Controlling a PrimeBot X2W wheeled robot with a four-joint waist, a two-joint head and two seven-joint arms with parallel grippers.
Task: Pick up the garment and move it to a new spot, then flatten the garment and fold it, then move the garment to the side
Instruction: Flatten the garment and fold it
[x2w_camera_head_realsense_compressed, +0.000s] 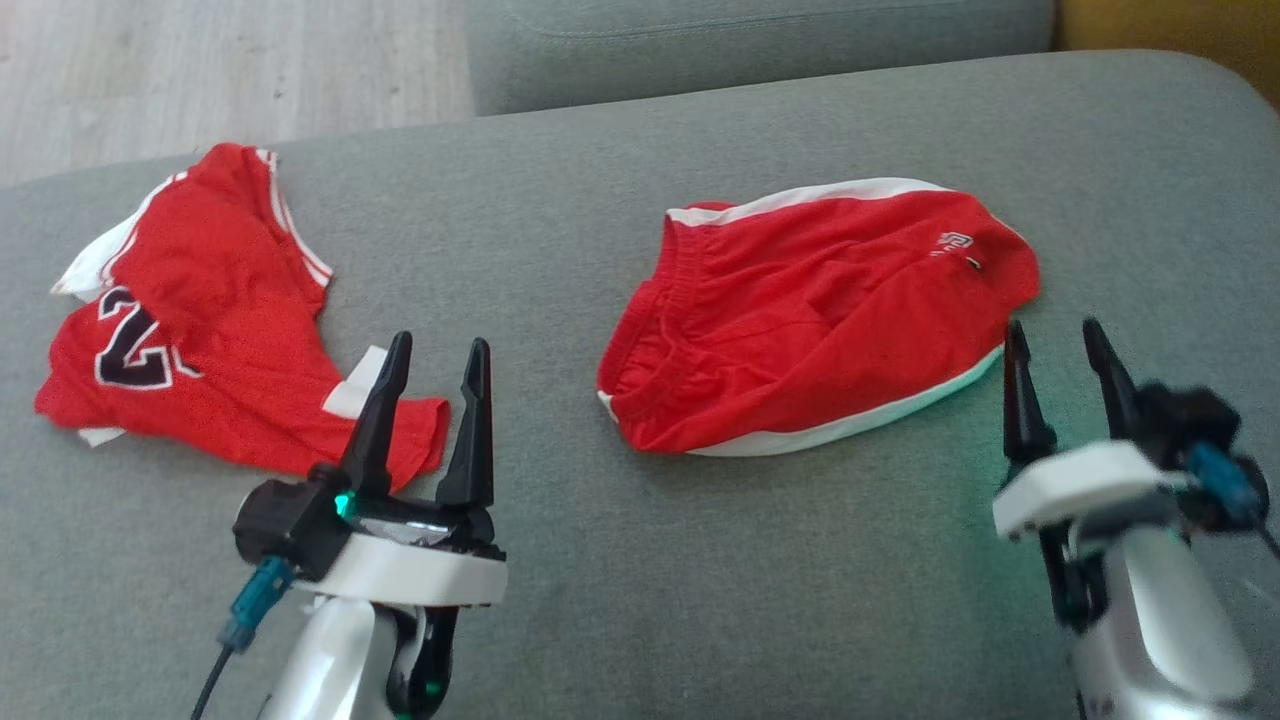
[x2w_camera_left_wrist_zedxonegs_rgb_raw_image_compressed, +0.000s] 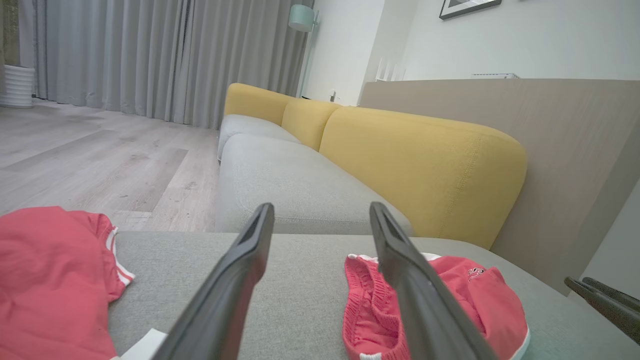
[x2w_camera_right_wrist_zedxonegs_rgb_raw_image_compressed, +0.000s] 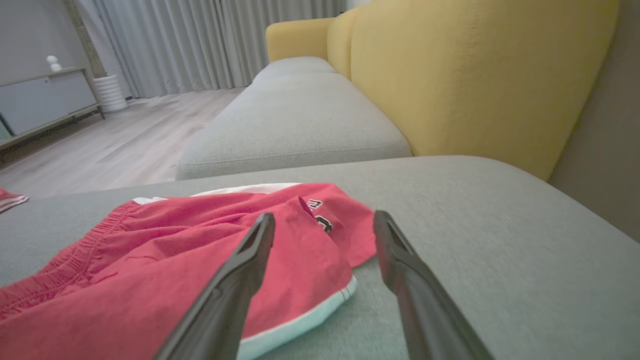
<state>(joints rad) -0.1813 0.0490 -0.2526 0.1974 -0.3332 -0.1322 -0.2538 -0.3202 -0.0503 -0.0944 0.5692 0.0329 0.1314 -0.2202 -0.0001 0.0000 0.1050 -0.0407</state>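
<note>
Head view: red shorts (x2w_camera_head_realsense_compressed: 820, 320) lie on the grey sofa seat (x2w_camera_head_realsense_compressed: 640, 580), right of centre. They are loosely rumpled, with the elastic waistband (x2w_camera_head_realsense_compressed: 650, 300) to our left and the white trim (x2w_camera_head_realsense_compressed: 850, 425) along the near edge. A red jersey (x2w_camera_head_realsense_compressed: 200, 320) sits crumpled at the left, well apart. We take the shorts for the garment in hand, since they lie nearest the right tool; that is our judgement only.

Right tool (x2w_camera_head_realsense_compressed: 1053, 328): fingers spread, nothing between them. Tips are just beside the shorts' near right corner, and we cannot tell whether they touch.

Left tool (x2w_camera_head_realsense_compressed: 441, 343): likewise spread and empty, near the jersey's near right corner.

Handling, as we judge it:
- Thin, light, limp cloth with no stiffness. It will sag from whatever point is pinched, and the layers may slide apart.
- The weave looks smooth, so a shallow pinch could slip.
- The best holds look to be the gathered waistband, which is thicker and gives bite, or the stitched white trim at a corner.
- Two holds, one at each end, should keep the cloth from bunching when the shorts are shifted sideways.
</note>
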